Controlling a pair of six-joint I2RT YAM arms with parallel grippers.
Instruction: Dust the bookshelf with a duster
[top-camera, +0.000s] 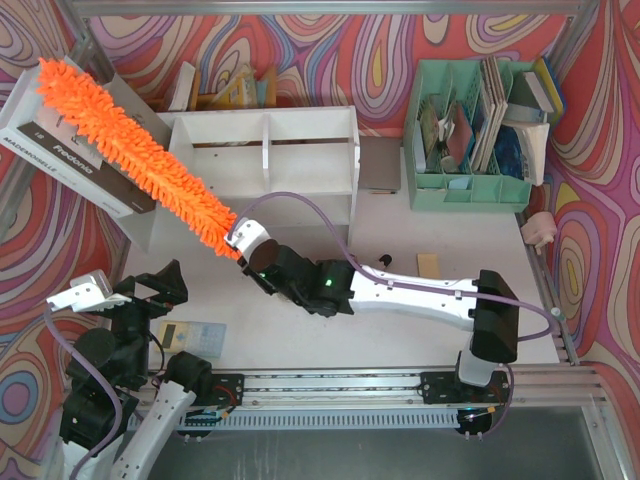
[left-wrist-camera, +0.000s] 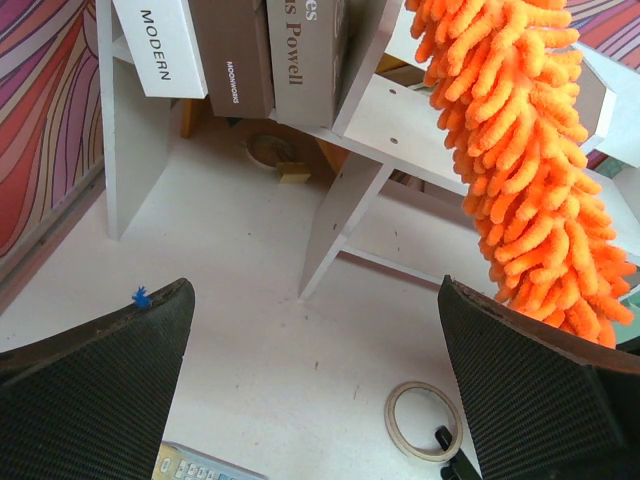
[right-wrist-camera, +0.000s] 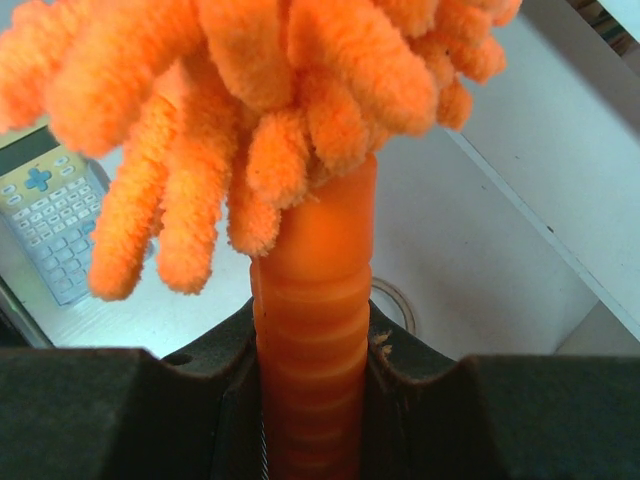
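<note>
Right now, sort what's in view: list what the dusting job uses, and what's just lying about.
In use: duster, held by its handle in the right gripper; bookshelf.
Lying about: calculator; roll of tape; mint green organiser; large books.

Left arm (top-camera: 110, 395): black-and-white jointed arm, folded beside its base at the near left.
Left gripper (top-camera: 150, 290): black two-finger gripper, jaws spread wide, nothing between them.
Right arm (top-camera: 420, 290): white-and-black, stretched leftward, low and nearly level.
Right gripper (top-camera: 245, 252): jaws clamped on the ribbed orange plastic handle (right-wrist-camera: 312, 320) of the fluffy orange chenille duster (top-camera: 130, 150).
</note>
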